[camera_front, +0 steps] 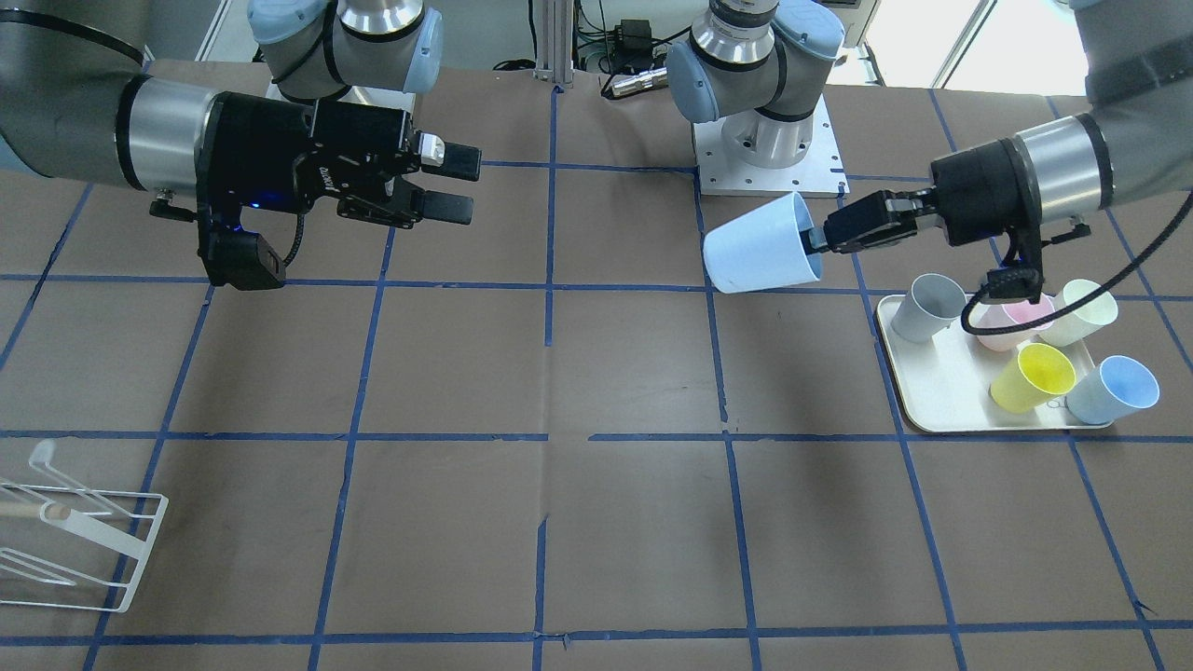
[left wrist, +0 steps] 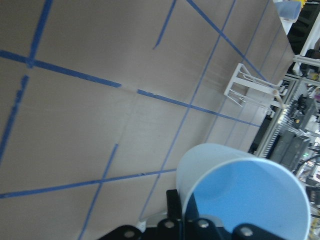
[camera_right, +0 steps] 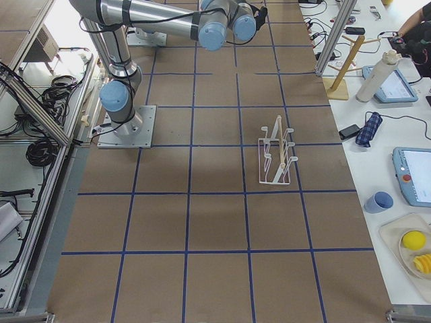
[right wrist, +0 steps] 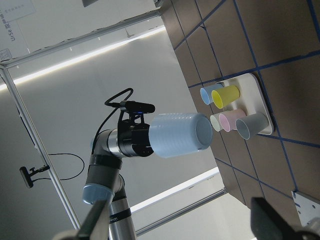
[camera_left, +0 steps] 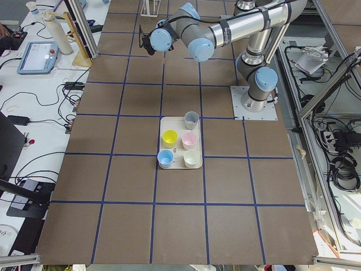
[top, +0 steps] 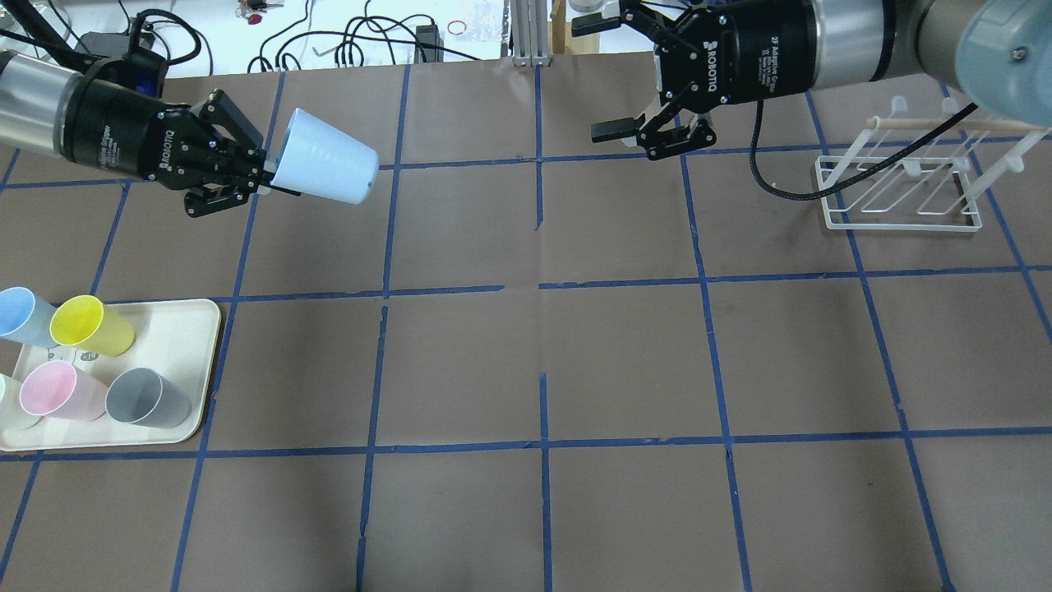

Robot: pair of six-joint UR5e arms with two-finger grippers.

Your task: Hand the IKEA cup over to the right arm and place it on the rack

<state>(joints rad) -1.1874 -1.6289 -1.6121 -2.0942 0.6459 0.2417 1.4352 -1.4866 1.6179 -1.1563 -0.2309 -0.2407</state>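
Note:
My left gripper (top: 265, 171) is shut on the rim of the IKEA cup (top: 325, 168), a pale sky-blue tumbler held on its side above the table, base pointing toward the right arm. It also shows in the front view (camera_front: 760, 244), the left wrist view (left wrist: 240, 195) and the right wrist view (right wrist: 175, 135). My right gripper (top: 604, 76) is open and empty, somewhat higher than the cup and well apart from it, its fingers (camera_front: 452, 160) facing the cup. The white wire rack (top: 900, 185) stands on the table beyond the right gripper, and shows in the front view (camera_front: 70, 531).
A cream tray (top: 185, 329) near the left arm holds a second blue cup (top: 20, 316), a yellow cup (top: 90, 326), a pink cup (top: 57, 390), a grey cup (top: 148, 399) and a pale cup at the view's edge. Blue tape lines grid the brown table.

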